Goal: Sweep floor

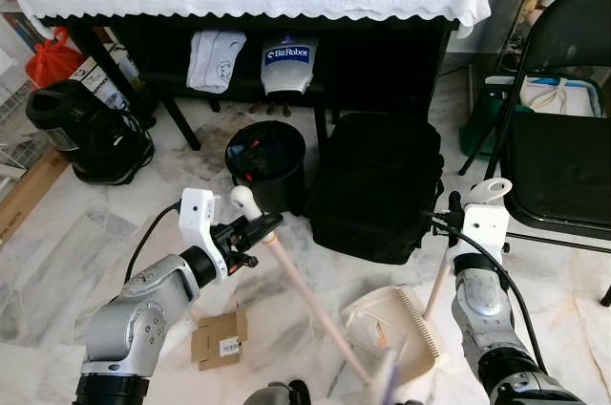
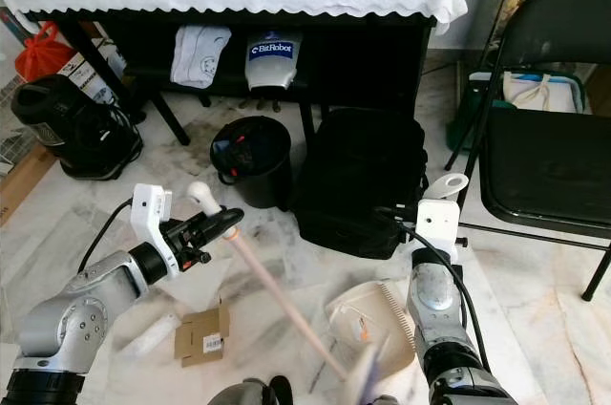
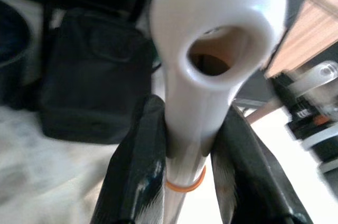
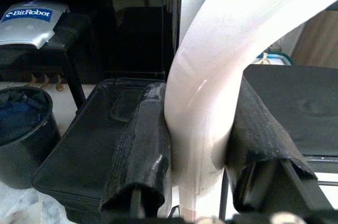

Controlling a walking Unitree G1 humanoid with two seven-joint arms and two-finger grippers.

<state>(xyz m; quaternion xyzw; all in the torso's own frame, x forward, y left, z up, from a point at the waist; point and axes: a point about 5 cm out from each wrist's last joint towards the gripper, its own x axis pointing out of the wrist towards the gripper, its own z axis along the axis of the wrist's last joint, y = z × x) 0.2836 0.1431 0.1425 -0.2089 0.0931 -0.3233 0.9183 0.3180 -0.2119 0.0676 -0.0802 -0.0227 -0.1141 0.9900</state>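
1. Reaching forward and inward from the lower left, the left arm is bent at the elbow, and its left gripper [image 1: 256, 229] points to the right of the bin [image 1: 266, 164].
2. Its jaws are clamped on the broom [image 1: 304, 294] just below the white looped handle tip; in the left wrist view both black fingers [image 3: 138, 171] press against the shaft, above an orange band.
3. From that grip the pale pink broom shaft slants down across the marble floor [image 1: 86, 262] to a blurred head at the lower edge, just beside the dustpan [image 1: 396, 330].
4. On the other side, the right arm rises nearly upright from the lower right, its white wrist housing topmost.
5. The right gripper [image 4: 203, 145] has its jaws closed around the white dustpan handle, fingers touching it on both sides.
6. The cream dustpan lies on the floor between the two arms, in front of a black bag [image 1: 377, 185].
7. A flattened piece of cardboard [image 1: 219, 336] lies on the floor under the left arm.
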